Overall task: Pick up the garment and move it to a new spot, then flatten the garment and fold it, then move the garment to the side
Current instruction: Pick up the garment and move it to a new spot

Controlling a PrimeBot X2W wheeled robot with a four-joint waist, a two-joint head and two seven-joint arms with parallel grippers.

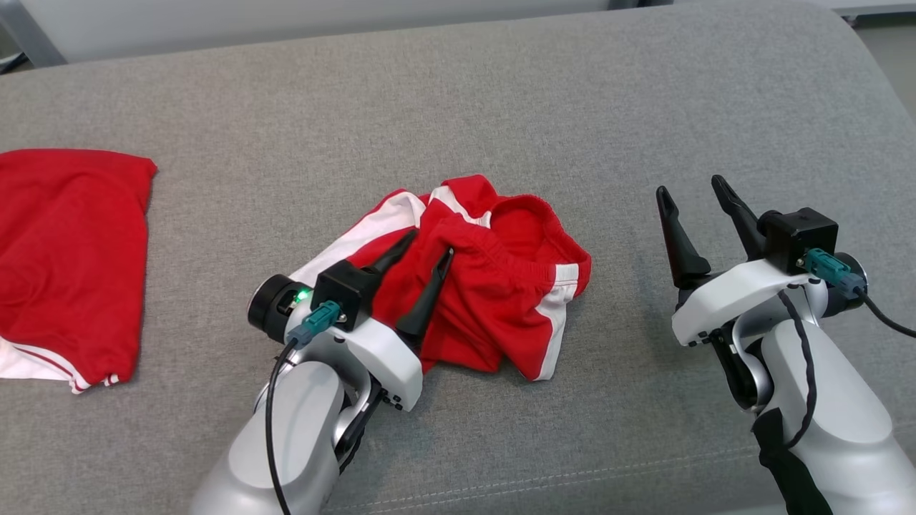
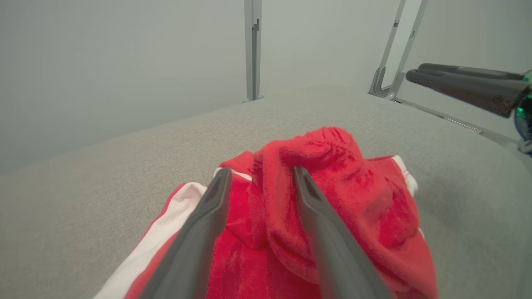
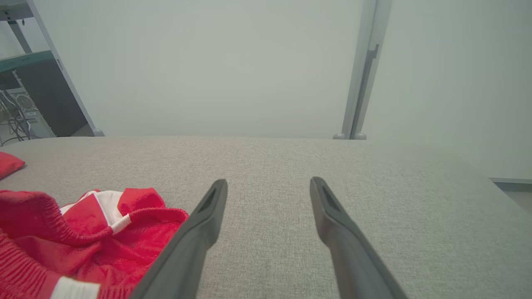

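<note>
The garment, red shorts with white side stripes and an elastic waistband, lies crumpled in the middle of the grey padded surface. My left gripper rests on its left part, jaws apart. In the left wrist view a raised fold of the garment stands between the fingers of the left gripper, leaning against the right one. To the garment's right, my right gripper hovers open over bare fabric, holding nothing. The right wrist view shows the right gripper with the garment at lower left.
A second red piece of clothing with white trim lies flat at the surface's left edge. Bare grey surface spreads behind and to the right of the shorts. Pale walls and metal frame posts stand beyond the far edge.
</note>
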